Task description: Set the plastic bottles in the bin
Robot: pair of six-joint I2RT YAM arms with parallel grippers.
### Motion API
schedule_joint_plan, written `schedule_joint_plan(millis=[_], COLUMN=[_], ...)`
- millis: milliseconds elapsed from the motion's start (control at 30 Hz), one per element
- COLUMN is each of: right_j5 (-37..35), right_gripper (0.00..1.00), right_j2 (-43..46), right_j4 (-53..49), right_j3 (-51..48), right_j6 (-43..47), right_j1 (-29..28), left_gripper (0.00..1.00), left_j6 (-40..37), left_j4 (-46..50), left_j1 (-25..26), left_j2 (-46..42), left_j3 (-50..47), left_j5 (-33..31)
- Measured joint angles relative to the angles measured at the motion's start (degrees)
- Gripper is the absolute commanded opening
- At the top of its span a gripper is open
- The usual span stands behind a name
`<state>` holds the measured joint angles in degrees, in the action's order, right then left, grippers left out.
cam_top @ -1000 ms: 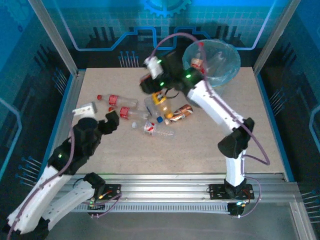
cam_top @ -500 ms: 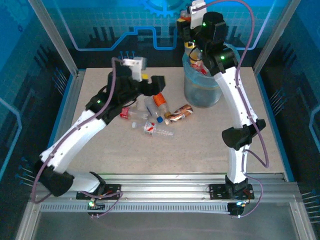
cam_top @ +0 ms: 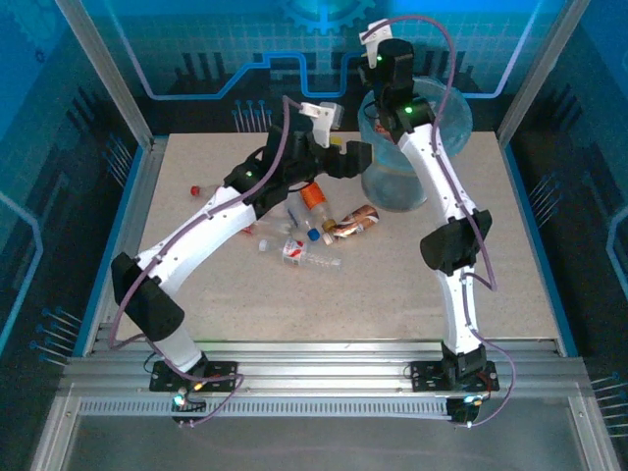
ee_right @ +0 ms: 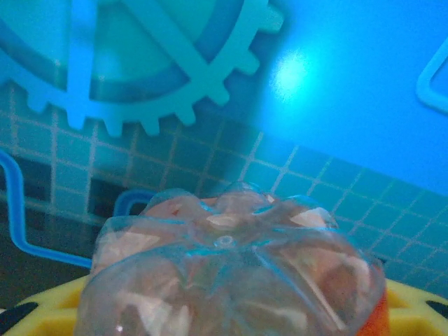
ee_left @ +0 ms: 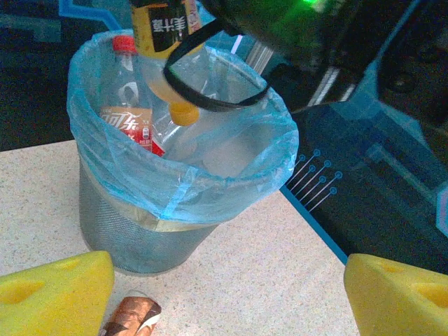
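i see the counter (cam_top: 392, 285) with the bin (ee_left: 231, 175) standing at its far right corner, the pale blue bag folded over its rim. my right arm reaches up over the bin. the right hand (ee_right: 227, 311) is closed partway on a clear bottle (ee_left: 168, 42) with a yellow and black label, its yellow pads on either side of the bottle's base. that bottle hangs upside down above the bin's mouth, with its orange cap (ee_left: 183, 112) pointing down just inside the rim. my left arm stretches toward the bin from the left. the left hand (cam_top: 348, 159) is just beside the bin wall, its yellow fingers (ee_left: 56, 294) spread wide and nothing between them. inside the bin a red-capped bottle (ee_left: 126, 105) with a red label leans against the bag. left of the bin, the loose bottles (cam_top: 304, 240) lie in a cluster on the counter. nearest the bin's base is a crushed brown one (ee_left: 129, 315). far left of the bin lies a small red bit (cam_top: 194, 189).
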<state>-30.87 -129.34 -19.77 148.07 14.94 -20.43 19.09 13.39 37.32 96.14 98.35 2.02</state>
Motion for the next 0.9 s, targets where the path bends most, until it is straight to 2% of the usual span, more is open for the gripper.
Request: schedule_joint_plan(millis=[300,633,900], right_j5=[-1.73,-0.81,1.29], right_gripper=[0.49,0.51,0.59], right_j2=[0.79,4.74,7.76], right_j4=[0.83,0.98,1.11], right_j3=[-9.97,-21.84,-25.68], right_j6=[0.26,-5.18,-9.14], right_j1=[0.55,3.58,4.92], left_gripper=[0.86,0.86,0.86], left_j6=[0.28,0.44,0.46], left_j4=[0.24,1.33,1.62], left_j1=[0.44,0.46,0.46], left_j2=[1.29,1.31,1.33], left_j3=[0.31,0.09,0.07], left_j5=[-0.02,-0.13,-0.26])
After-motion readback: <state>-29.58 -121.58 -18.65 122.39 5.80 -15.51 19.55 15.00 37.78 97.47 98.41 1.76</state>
